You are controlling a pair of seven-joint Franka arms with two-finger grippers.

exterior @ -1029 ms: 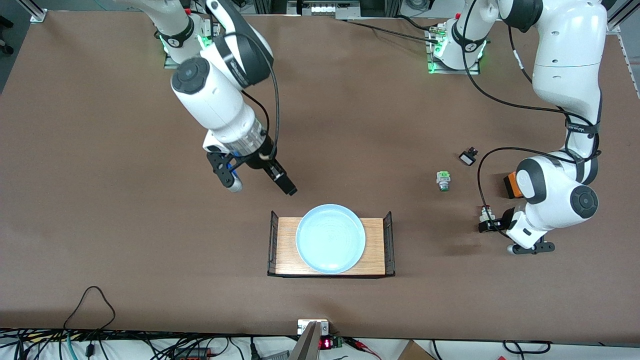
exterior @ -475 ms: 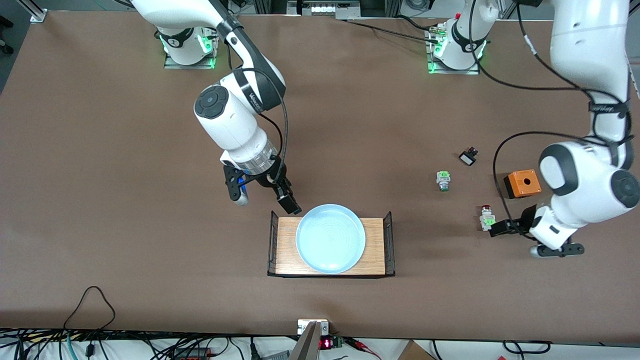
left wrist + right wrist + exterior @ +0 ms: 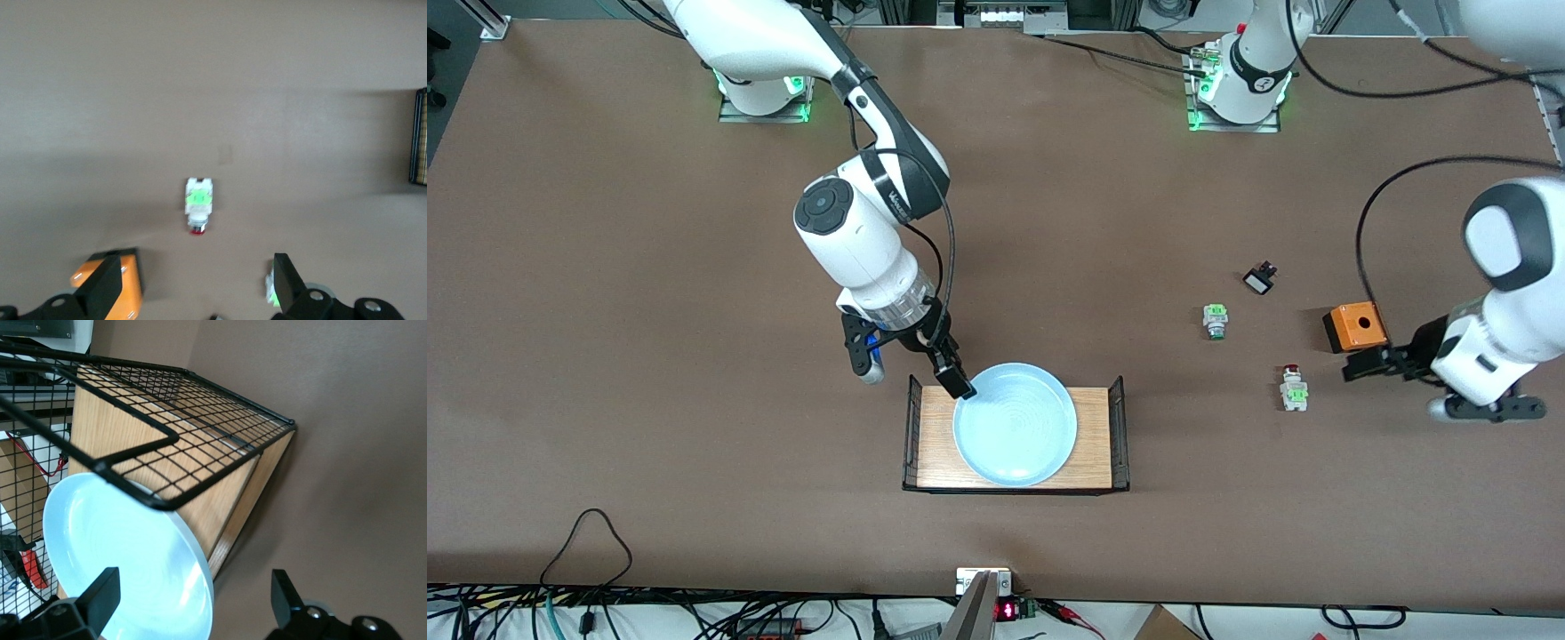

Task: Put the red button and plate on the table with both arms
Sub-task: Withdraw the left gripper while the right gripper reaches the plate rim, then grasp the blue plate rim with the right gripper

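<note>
With our left gripper (image 3: 1369,364) now wide and clear of the button (image 3: 1294,389), our wide right gripper (image 3: 911,373) nears the plate (image 3: 1015,424), seemingly 2nd.

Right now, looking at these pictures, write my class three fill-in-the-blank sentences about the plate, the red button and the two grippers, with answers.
1. The plate lies on the wooden ____.
2. The red button lies on the table between the jaws of no gripper; the left gripper, near the orange box, is ____.
3. The open right gripper hangs at the plate's ____.

Answers: tray; open; rim
</note>
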